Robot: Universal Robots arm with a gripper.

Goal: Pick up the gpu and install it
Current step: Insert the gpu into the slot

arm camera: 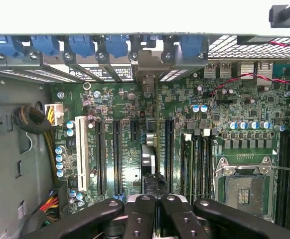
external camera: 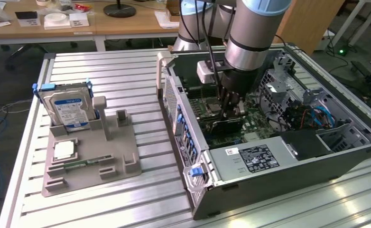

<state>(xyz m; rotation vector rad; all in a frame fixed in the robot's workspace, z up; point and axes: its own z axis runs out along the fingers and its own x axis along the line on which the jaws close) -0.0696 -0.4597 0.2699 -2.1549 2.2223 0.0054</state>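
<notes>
Slatted aluminium bench [external camera: 141, 199], exterior view: gripper [external camera: 227, 105] deep in open PC case [external camera: 337, 161] mid-frame; wrist view: fingers [arm camera: 140, 214] pinching what looks like the gpu [arm camera: 156, 149] edge-on at centre, so keep it square over slot, bracket at rear.

Slatted table [external camera: 128, 80] — grey tray [external camera: 90, 161], computer case [external camera: 299, 166]

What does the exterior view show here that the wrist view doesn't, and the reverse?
Exterior view: the hard drive standing in the grey holder on the slatted table, beside the open computer case.

Wrist view: the row of expansion slots, the empty CPU socket and the blue latches.

Both: the pincer shut on the gpu, lowered edge-on over the motherboard.
</notes>
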